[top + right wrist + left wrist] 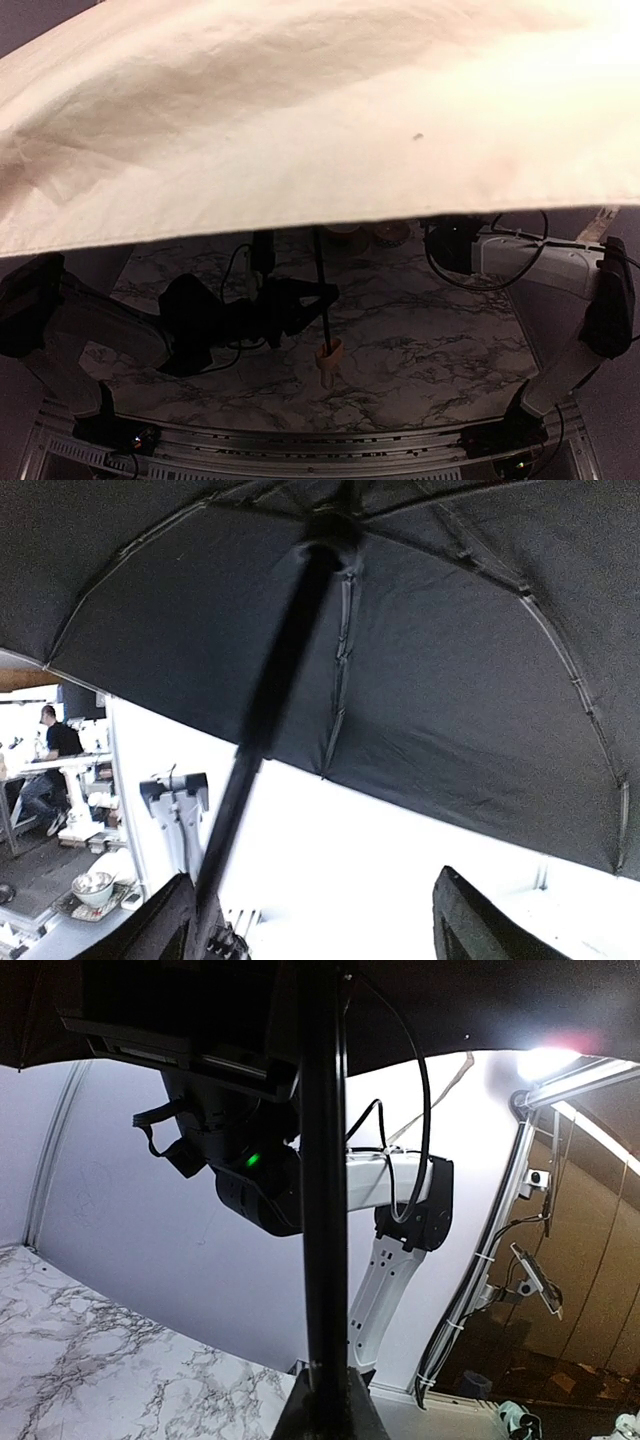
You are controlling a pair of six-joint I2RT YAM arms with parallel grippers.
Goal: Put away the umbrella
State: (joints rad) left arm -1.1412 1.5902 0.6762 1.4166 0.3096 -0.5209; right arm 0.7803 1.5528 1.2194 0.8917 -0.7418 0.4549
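The open umbrella's cream-beige canopy (300, 110) fills the upper half of the top view. Its thin dark shaft (322, 270) stands upright, with the tan wooden handle (329, 360) just above the marble table (420, 340). My left gripper (318, 296) is shut on the shaft above the handle; in the left wrist view the shaft (323, 1210) rises from between my fingertips (345, 1415). My right gripper (315, 925) is open under the dark underside of the canopy (450, 660), and the shaft (262, 720) passes by its left finger (165, 925). In the top view the canopy hides its fingers.
The right arm (560, 270) reaches in from the right under the canopy edge. Small objects (388, 233) sit at the table's back, half hidden. A bowl on a plate (92, 888) shows far off in the right wrist view. A white wall (150, 1240) lies beyond the table.
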